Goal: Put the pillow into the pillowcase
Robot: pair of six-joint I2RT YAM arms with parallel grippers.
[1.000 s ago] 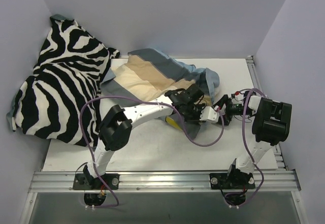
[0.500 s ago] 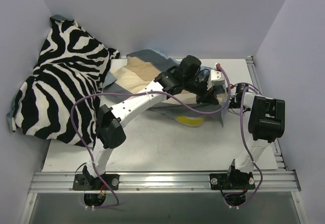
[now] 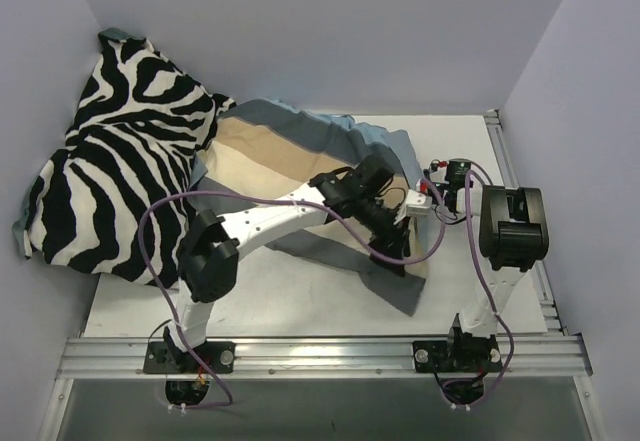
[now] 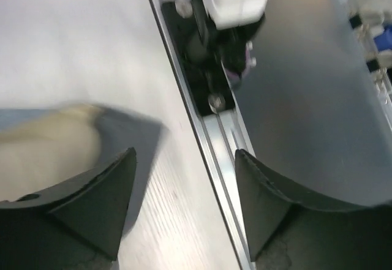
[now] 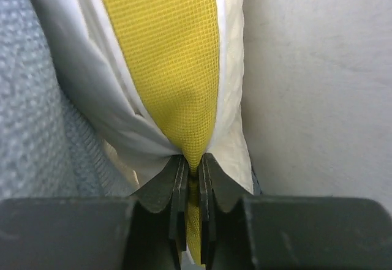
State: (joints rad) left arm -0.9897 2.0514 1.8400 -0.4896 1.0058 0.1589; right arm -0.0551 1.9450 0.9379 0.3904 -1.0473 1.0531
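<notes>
The pillowcase (image 3: 270,156), striped tan, cream and slate, lies spread over the table's middle with its grey-blue face reaching the near right. My left gripper (image 3: 393,233) hangs over its right part, open, with only table and rail between the fingers (image 4: 185,157); blurred cream and grey-blue cloth (image 4: 49,150) lies beside its left finger. My right gripper (image 3: 422,204) is shut on the pillow's yellow mesh edge (image 5: 165,56), jaws (image 5: 193,166) pinching it tight, white pillow fabric on both sides. Grey-blue pillowcase cloth (image 5: 30,98) sits to the left. In the top view the pillow is hidden.
A large black-and-white zebra-print cloth (image 3: 110,161) is heaped at the far left against the wall. An aluminium rail (image 3: 320,346) runs along the near edge, and another (image 3: 505,156) along the right side. White walls close in the back and sides.
My right gripper has shut on the pillow's yellow edge. The left gripper closed, then opened, moving back toward the near right. The pillowcase now lies spread further to the near right.
</notes>
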